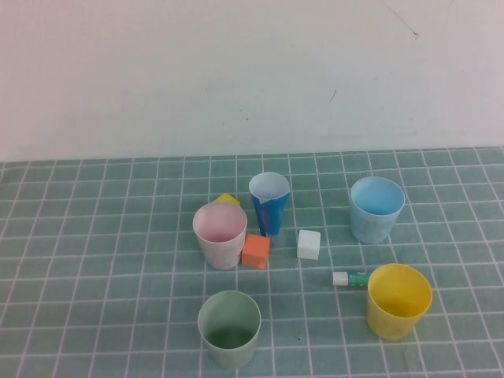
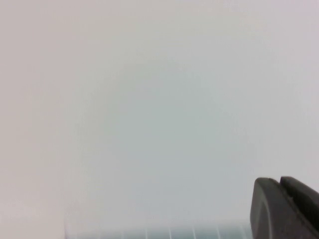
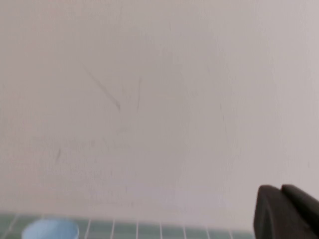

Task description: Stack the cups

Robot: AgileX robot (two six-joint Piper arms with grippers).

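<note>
Five cups stand upright and apart on the green gridded mat: a pink cup (image 1: 220,234), a dark blue cup (image 1: 269,202), a light blue cup (image 1: 376,208), a yellow cup (image 1: 398,300) and a green cup (image 1: 229,327). Neither arm shows in the high view. My left gripper (image 2: 279,180) shows only in the left wrist view, shut and empty, facing the white wall. My right gripper (image 3: 280,188) shows in the right wrist view, shut and empty, also facing the wall, with the light blue cup's rim (image 3: 50,230) low in that view.
An orange cube (image 1: 256,251) touches the pink cup. A white cube (image 1: 309,244) lies mid-mat. A yellow block (image 1: 227,200) peeks out behind the pink cup. A small green bottle with a white cap (image 1: 350,278) lies beside the yellow cup. A white wall (image 1: 252,71) backs the table.
</note>
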